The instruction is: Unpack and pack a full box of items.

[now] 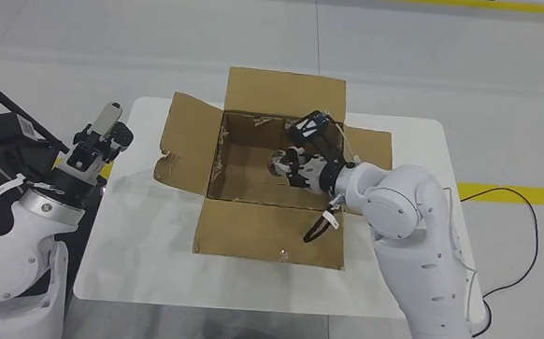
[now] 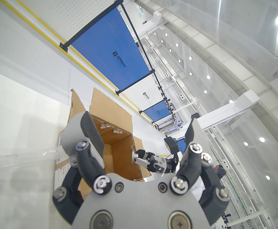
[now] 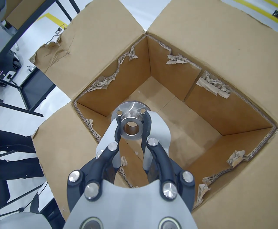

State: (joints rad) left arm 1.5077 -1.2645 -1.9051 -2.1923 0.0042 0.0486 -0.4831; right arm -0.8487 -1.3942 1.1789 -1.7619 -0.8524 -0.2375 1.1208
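Your right gripper (image 3: 132, 128) has its fingers closed on the hub of a silver, round metal flange with bolt holes (image 3: 130, 108). It holds the flange over the middle of the open brown cardboard box (image 1: 268, 235), well clear of the box floor. How deep it sits below the rim is hard to judge.

The box stands on the white bench (image 1: 154, 256) with all 4 flaps folded outward, their edges torn. Seen from the right wrist, the floor of the box is plain cardboard with a few paper scraps along the walls.

Your left gripper (image 2: 139, 128) is parked off the bench's edge, well apart from the box. Its fingers are spread wide with nothing between them.

My reading is that this flange is the 1 item you can count, so you are at a turning point. It is either the last piece of the unpacking or the 1st piece of the packing, and you cannot tell which from the pose alone.

If it is coming out, the whole repack is still ahead. If it is going in, the rest of the load has yet to follow. In both cases the flaps still need closing at the end.
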